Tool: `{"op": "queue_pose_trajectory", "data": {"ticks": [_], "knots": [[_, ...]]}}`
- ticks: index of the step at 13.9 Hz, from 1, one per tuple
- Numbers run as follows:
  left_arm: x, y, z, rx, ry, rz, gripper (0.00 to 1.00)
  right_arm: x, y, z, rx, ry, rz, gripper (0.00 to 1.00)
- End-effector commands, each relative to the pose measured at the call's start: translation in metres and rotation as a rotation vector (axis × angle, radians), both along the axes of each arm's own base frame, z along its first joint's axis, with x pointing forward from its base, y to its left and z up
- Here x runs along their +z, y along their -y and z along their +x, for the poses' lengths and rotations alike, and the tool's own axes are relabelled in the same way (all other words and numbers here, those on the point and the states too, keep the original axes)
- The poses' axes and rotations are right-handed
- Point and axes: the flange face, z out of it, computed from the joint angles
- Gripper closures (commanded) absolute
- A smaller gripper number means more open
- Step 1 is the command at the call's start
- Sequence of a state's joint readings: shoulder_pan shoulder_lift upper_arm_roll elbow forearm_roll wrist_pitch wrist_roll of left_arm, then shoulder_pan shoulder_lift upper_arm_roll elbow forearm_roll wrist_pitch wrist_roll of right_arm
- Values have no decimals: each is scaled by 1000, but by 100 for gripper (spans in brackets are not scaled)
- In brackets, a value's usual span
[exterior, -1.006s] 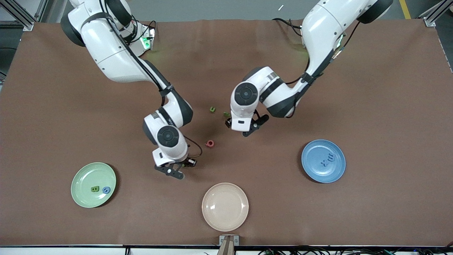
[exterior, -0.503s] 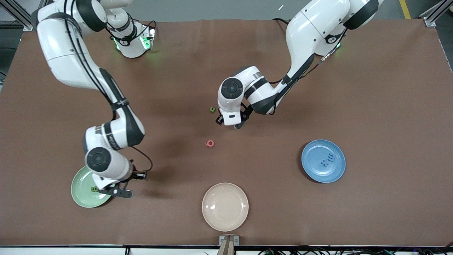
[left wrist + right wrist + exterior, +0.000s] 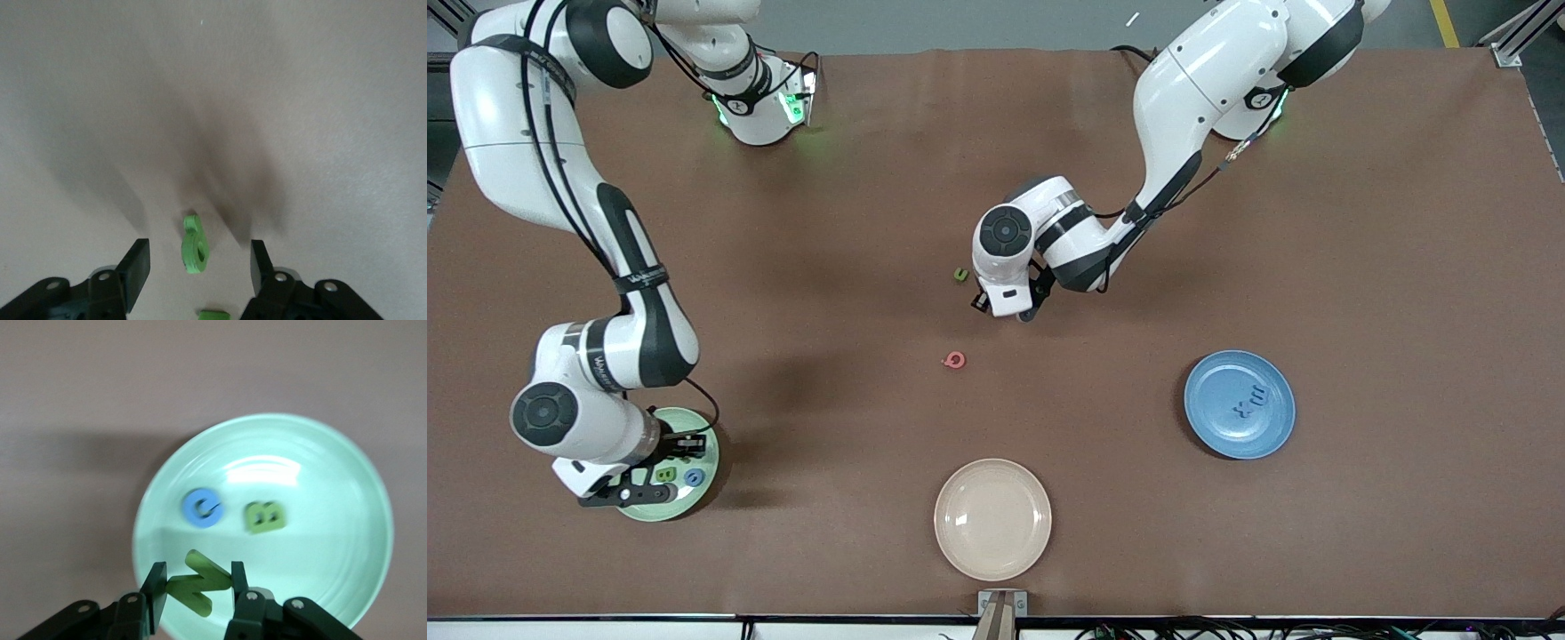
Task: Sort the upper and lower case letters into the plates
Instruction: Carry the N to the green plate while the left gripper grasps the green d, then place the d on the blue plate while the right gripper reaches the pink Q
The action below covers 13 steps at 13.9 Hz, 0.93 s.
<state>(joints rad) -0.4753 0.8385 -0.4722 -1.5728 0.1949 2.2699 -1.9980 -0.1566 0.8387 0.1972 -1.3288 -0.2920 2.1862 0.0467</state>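
so, the brown table (image 3: 1360, 222) fills the picture, with three plates in a loose row along the edge nearest the front camera. the mint green plate (image 3: 704, 462) sits toward the right arm's end, the blue plate (image 3: 1223, 427) toward the left arm's end, and a cream plate (image 3: 992, 519) between them, nearest the camera of all.

up over the mint green plate hangs the right gripper (image 3: 195, 587), clamped on a dark green zigzag letter (image 3: 198, 582) pinched between its two fingers. lying on that plate are a blue round letter (image 3: 203, 508) and a green b-shaped letter (image 3: 265, 516), side by side and just apart.

over at the middle of the table, the left gripper (image 3: 197, 257) is low over the cloth, fingers spread with clear gaps either side of a bright green letter (image 3: 195, 245) that lies flat between them, not gripped. another green letter (image 3: 960, 275) rests just beside that gripper, toward the right arm's end. a pink-red letter (image 3: 954, 359) lies alone, nearer the camera than both.

on the blue plate, two blue letters (image 3: 1248, 402) lie close together near its middle
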Motion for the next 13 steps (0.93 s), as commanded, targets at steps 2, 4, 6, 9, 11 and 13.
{"op": "queue_pose_trajectory", "data": {"ticks": [2,4,6,9,11,13], "knots": [[-6,3,-5,10,26,17,66,-5,5,-1,43,25,15,24],[-9,-2,-1,4,30,28,84,-6,-7,-1,49,21,19,12],[-3,-7,9,-16,65,40,100,-4,-33,-2,58,18,31,11],[31,-34,53,-82,166,123,100,-2,-94,-11,-25,-25,41,10],[57,-87,104,-162,170,188,100,2,-142,-21,-103,-51,72,9],[81,-150,151,-270,168,182,100,3,-195,-38,-185,-81,107,9]]}}
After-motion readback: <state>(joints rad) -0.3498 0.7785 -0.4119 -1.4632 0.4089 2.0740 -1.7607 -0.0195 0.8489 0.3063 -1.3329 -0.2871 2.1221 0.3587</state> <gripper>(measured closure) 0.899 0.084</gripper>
